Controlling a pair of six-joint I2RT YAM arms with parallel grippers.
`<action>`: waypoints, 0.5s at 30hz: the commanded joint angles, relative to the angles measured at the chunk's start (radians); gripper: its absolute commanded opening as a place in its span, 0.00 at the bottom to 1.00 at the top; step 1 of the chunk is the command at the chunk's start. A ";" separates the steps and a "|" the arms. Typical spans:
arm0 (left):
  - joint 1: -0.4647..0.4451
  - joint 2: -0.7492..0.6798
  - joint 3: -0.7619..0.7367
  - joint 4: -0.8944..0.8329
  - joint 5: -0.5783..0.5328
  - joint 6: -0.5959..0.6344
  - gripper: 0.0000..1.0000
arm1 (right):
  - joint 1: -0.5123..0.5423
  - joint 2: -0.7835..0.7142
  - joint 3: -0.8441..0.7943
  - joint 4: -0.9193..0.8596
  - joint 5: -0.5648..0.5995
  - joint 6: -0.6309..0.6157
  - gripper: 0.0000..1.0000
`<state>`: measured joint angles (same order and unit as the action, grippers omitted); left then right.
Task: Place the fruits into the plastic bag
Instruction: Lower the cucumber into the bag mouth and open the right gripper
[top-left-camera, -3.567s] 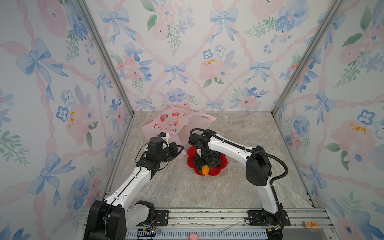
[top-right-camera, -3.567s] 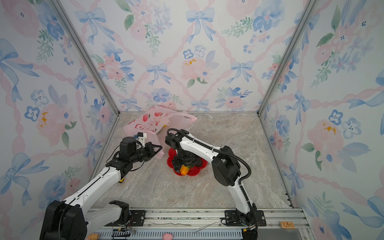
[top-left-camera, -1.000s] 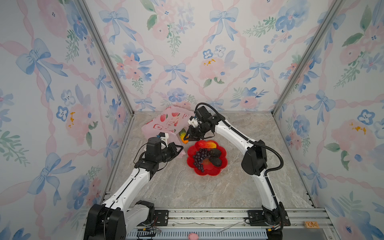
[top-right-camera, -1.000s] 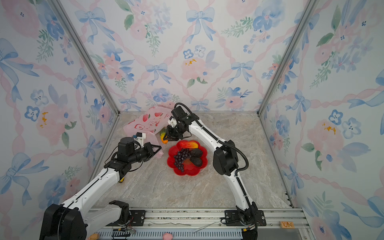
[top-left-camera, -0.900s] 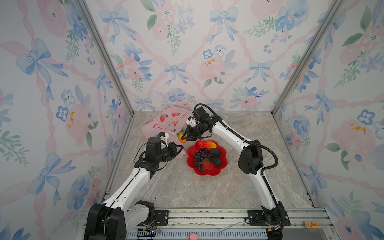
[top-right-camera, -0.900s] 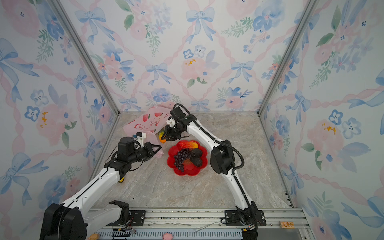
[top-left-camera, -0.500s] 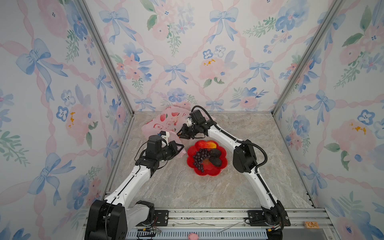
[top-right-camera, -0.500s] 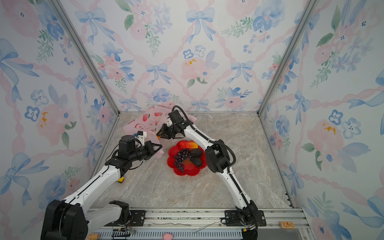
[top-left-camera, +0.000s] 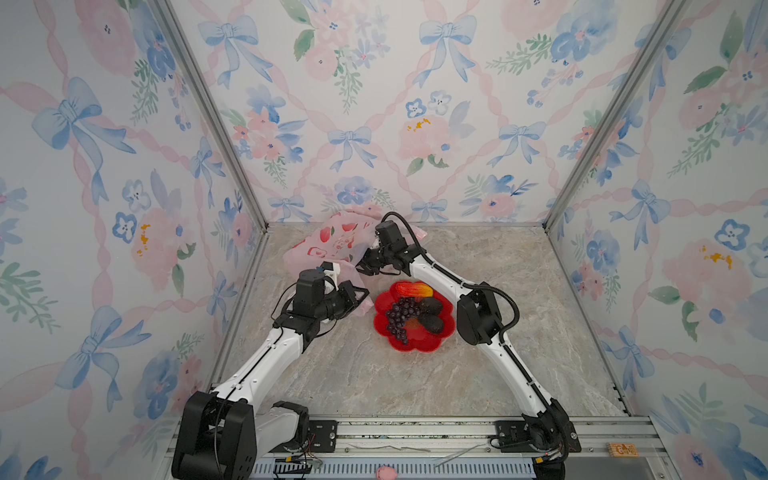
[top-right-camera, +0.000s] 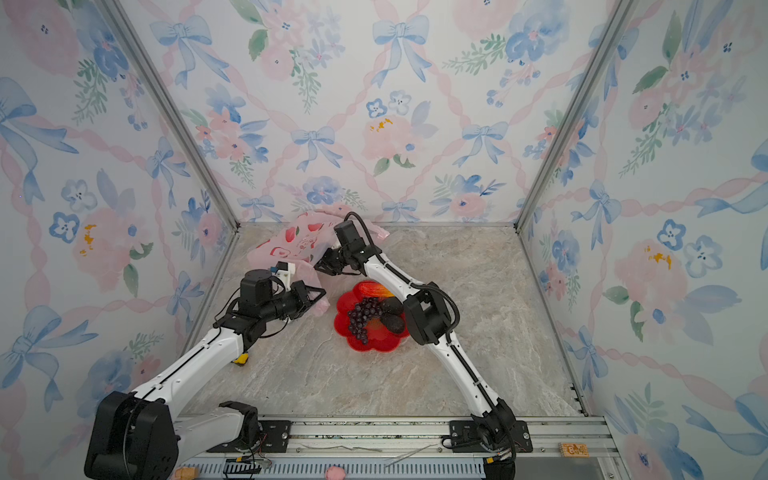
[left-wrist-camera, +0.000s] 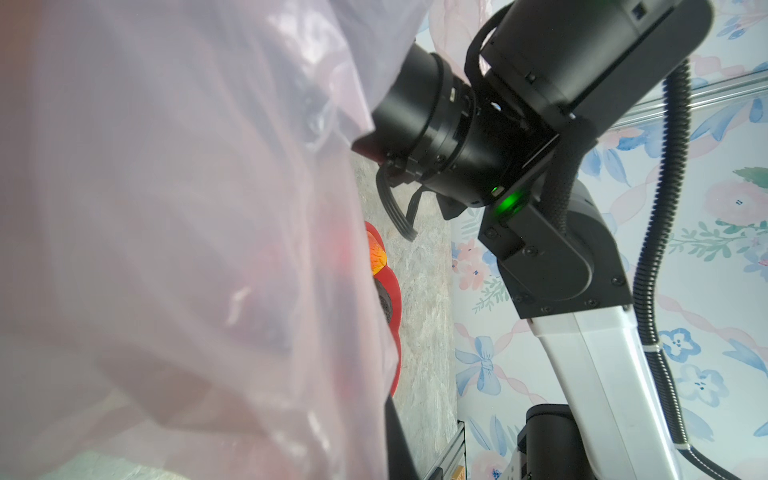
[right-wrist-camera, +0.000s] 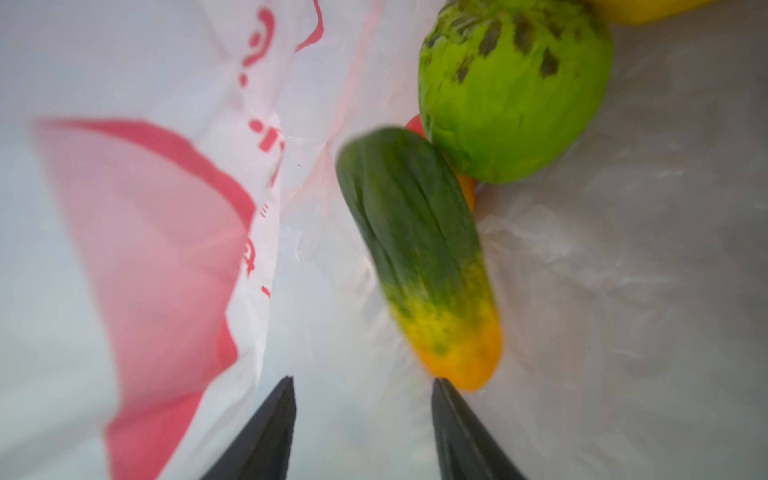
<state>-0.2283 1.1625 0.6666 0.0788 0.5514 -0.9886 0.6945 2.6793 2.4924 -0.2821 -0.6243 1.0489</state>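
Note:
The pink plastic bag (top-left-camera: 332, 245) (top-right-camera: 297, 243) lies at the back left, and my left gripper (top-left-camera: 362, 294) (top-right-camera: 319, 294) is shut on its near edge. In the left wrist view the bag (left-wrist-camera: 166, 208) hides those jaws. My right gripper (top-left-camera: 362, 266) (right-wrist-camera: 361, 380) is inside the bag's mouth, open, with nothing between its fingers. A green and yellow cucumber-like fruit (right-wrist-camera: 419, 249) lies blurred just past one fingertip. Beside it are a green round fruit (right-wrist-camera: 515, 91) and a yellow one (right-wrist-camera: 648, 8). On the red plate (top-left-camera: 409, 345) (top-right-camera: 374, 345) lie a mango (top-left-camera: 411, 287), grapes (top-left-camera: 397, 318) and two blackish ovals (top-left-camera: 431, 314).
Flowered walls close the workspace on three sides. The bag lies against the back left corner. The right arm's elbow (top-left-camera: 478, 316) hangs right beside the plate. A metal rail (top-left-camera: 415, 432) runs along the front edge.
My right gripper carried the green and yellow fruit from the plate into the bag's mouth and opened; the fruit is now out of its jaws. The left gripper kept hold of the bag.

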 joint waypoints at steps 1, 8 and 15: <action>-0.003 0.011 0.025 0.042 0.016 -0.014 0.00 | -0.004 0.000 0.031 0.028 -0.001 0.010 0.64; 0.002 0.014 0.020 0.068 0.015 -0.027 0.00 | -0.014 -0.041 0.028 -0.001 -0.005 -0.018 0.74; 0.006 0.012 0.019 0.072 0.004 -0.027 0.00 | -0.026 -0.108 0.011 -0.123 0.005 -0.083 0.75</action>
<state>-0.2283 1.1690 0.6670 0.1333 0.5510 -1.0077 0.6834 2.6617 2.4924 -0.3313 -0.6231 1.0172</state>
